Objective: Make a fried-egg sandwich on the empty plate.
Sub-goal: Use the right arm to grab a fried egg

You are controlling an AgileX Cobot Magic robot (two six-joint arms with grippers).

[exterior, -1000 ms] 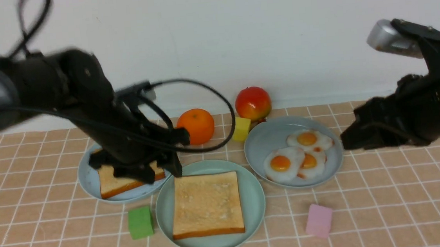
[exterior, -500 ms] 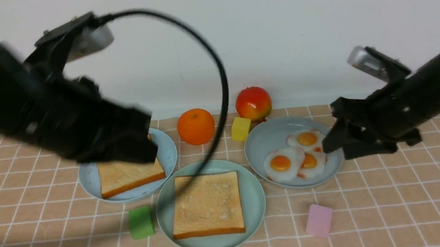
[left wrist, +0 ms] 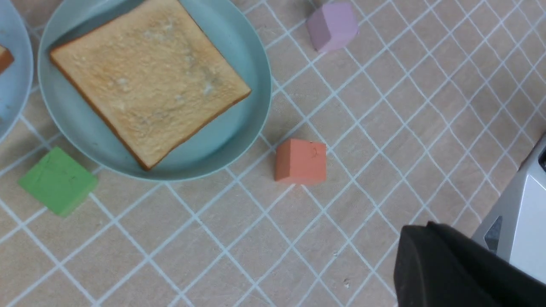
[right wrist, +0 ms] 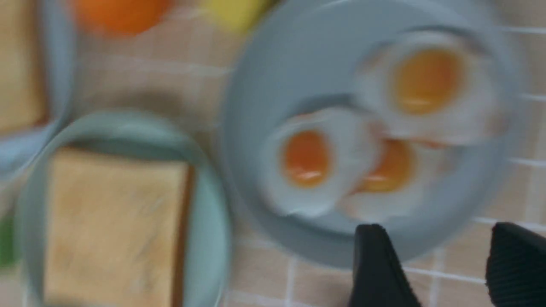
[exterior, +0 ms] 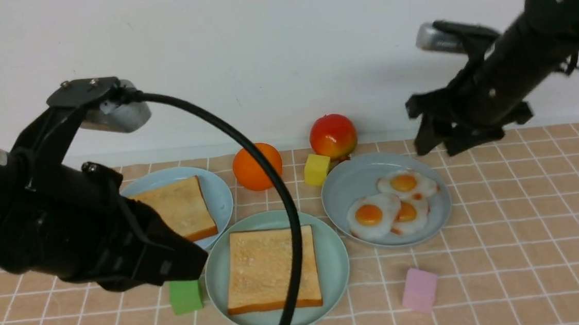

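Observation:
The mint-green plate (exterior: 336, 262) sits front centre and carries one toasted bread slice (exterior: 261, 268). A second slice (exterior: 179, 207) lies on the sky-blue plate (exterior: 219, 194) to its left. Three fried eggs (exterior: 371, 215) overlap on the grey-blue plate (exterior: 348, 183) at the right. My left gripper (exterior: 199, 257) is shut and empty, hanging above the cloth by the mint plate's left edge; its wrist view shows that plate (left wrist: 256, 85) and slice (left wrist: 149, 81). My right gripper (exterior: 435, 146) is open and empty, raised behind the egg plate's far right rim, with the eggs (right wrist: 311, 162) blurred below.
An orange (exterior: 254, 168), a red apple (exterior: 333, 136) and a yellow cube (exterior: 317, 169) stand behind the plates. A green cube (exterior: 185, 296), a pink cube (exterior: 419, 289) and an orange-red cube (left wrist: 300, 161) lie on the checked cloth in front. The left arm's cable crosses the mint plate.
My left gripper has shut and drawn back from the bread plates toward the near left. My right arm swung in toward the egg plate and came lower, its jaws opening wider.

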